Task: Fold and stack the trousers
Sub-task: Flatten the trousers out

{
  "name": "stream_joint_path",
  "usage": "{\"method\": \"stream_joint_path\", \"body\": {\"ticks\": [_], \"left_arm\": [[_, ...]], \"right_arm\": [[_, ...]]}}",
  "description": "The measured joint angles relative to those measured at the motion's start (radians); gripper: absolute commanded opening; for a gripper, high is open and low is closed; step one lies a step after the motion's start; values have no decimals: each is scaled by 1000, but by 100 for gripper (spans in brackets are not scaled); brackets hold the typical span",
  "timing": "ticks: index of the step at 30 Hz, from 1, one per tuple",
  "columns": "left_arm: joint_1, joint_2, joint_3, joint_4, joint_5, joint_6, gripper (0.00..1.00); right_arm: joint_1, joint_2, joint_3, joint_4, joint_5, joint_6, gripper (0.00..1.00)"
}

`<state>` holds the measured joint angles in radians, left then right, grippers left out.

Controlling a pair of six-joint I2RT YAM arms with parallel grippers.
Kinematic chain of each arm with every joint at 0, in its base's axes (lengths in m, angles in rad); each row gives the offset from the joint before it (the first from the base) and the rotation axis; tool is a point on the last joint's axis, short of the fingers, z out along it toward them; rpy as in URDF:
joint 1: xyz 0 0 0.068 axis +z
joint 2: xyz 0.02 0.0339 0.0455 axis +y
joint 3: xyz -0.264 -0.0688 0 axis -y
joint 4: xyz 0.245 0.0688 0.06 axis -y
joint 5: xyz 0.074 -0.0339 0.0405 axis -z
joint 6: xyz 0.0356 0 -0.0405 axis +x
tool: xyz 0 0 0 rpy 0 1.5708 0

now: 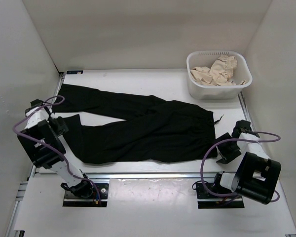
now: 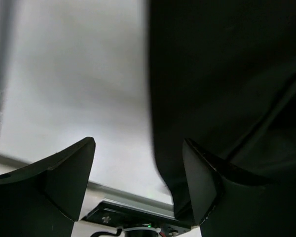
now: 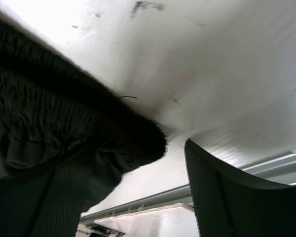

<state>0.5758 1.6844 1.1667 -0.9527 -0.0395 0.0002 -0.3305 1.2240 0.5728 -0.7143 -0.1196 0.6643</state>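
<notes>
Fold not yet begun: at the near edge of the white table (image 1: 138, 79), two arms crouch low at opposite ends of the black trousers (image 1: 153, 131), which lie spread flat, unfolded. The waistband points to the robot's right. The two legs run leftward and part in a narrow V.

The left arm bends out from its base. The left gripper (image 1: 59, 126) sits just beside the hem of the nearer leg. In the left wrist view, the left gripper (image 2: 138, 148) has its jaws wide apart and holds nothing. The edge of the trousers (image 2: 227, 74) runs down to the right-hand finger (image 2: 202, 182), with bare table between the jaws. Whether that finger touches the cloth cannot be told.

The right arm doubles back over its base. The right gripper (image 1: 227, 148) is at the near corner of the waistband. Its own camera shows the right gripper (image 3: 138, 153) also spread and empty. The gathered elastic waist of the trousers (image 3: 49, 113) drapes over the left-hand finger (image 3: 64, 197), and the other finger (image 3: 222, 192) stands on clear table.

Every fold is left to do, by this showing, and stacking after that. Both arms look poised to pinch an end each.

At the far right corner a white basket (image 1: 207, 91) holds crumpled beige garments (image 1: 217, 71), apart from the trousers.
</notes>
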Motion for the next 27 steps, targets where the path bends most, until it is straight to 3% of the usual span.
{"method": "stream_joint_path", "body": {"ticks": [1,2,4,5,7,8,10,16,20,23,24,27], "left_arm": [[-13,17,1,7,13,0,80],[-24,37,1,14,25,0,76],[-41,83,-3,27,49,-2,61],[-43,101,-13,39,58,-3,45],[-43,132,-41,48,80,-1,14],[-42,135,-47,38,83,-2,14],[-40,122,-61,42,85,-1,14],[24,32,-88,60,2,0,14],[83,-123,7,25,-101,-5,14],[25,-200,114,-23,-130,-9,14],[-14,-211,136,-33,-140,-8,19],[-126,-184,127,-44,-171,-5,22]], "right_arm": [[6,10,3,7,-4,7,71],[12,23,7,13,-12,12,60],[18,53,15,29,-25,22,48],[19,66,18,35,-32,27,34],[19,87,20,51,-40,37,20],[18,92,21,56,-43,36,8],[19,96,24,62,-46,37,0],[6,69,109,10,2,-5,0],[5,10,223,-27,12,-44,0],[9,-24,250,-52,-3,-56,0],[8,-27,250,-57,-3,-61,0],[5,-26,248,-62,5,-70,0]]}}
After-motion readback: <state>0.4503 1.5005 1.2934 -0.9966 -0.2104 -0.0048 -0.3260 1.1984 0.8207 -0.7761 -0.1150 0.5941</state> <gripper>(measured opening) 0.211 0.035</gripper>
